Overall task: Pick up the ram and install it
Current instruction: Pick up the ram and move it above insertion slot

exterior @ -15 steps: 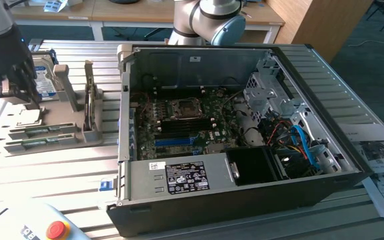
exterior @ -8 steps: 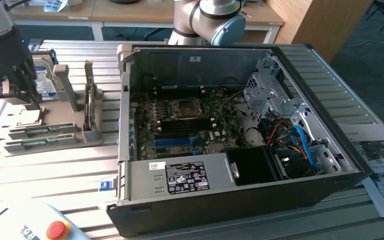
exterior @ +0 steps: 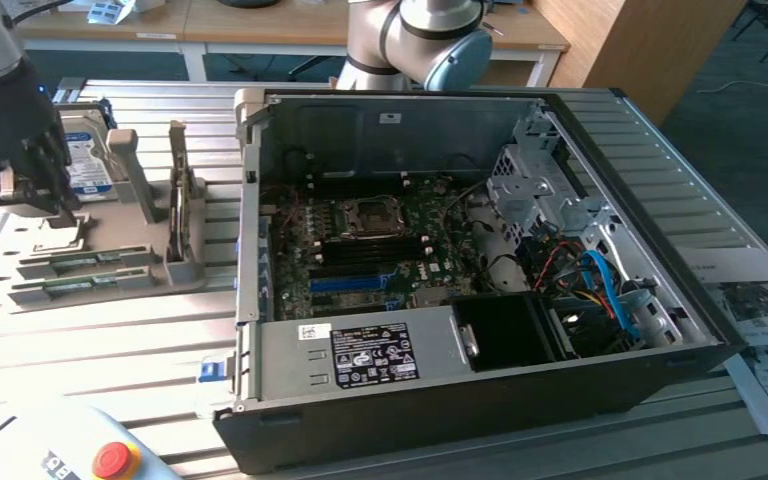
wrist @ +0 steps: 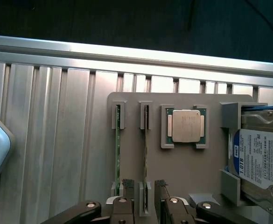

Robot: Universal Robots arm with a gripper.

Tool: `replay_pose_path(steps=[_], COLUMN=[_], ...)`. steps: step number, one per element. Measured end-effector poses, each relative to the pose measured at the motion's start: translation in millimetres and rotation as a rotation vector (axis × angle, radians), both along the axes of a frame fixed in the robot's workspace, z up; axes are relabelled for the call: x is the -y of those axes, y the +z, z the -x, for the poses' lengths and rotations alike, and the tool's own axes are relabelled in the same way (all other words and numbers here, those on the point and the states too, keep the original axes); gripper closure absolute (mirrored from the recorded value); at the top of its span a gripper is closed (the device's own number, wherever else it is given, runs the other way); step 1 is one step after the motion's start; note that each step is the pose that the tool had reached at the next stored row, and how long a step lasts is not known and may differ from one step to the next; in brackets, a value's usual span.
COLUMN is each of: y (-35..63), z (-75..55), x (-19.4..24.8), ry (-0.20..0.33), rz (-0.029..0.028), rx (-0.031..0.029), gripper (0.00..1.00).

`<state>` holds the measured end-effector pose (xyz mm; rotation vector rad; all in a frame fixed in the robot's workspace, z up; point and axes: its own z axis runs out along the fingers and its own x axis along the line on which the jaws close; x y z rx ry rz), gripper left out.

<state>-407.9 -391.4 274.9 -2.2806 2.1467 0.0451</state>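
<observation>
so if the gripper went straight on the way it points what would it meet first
Likely the slim green ram stick standing on edge in the flat grey plastic holder: the open fingers straddle it. Depth is unclear.

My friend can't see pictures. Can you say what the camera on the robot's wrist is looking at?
The open gripper hangs over a grey holder, its fingers either side of one ram stick standing on edge. A second ram stick, a square silver processor chip and a hard drive sit in the same holder.
</observation>
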Motion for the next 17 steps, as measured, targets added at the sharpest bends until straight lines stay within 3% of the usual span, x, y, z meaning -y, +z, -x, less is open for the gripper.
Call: replay_pose_path(steps=[4, 9, 17], y=[0.0, 0.0, -2.5], z=[0.0, 0.0, 0.0], x=[7.5, 13.8, 14.8], ry=[0.0, 0.0, 0.0], rz=[0.0001, 0.0001, -0.0002], rx=[-0.0001, -0.0001, -0.0001], gripper=[0.69, 0.69, 0.69])
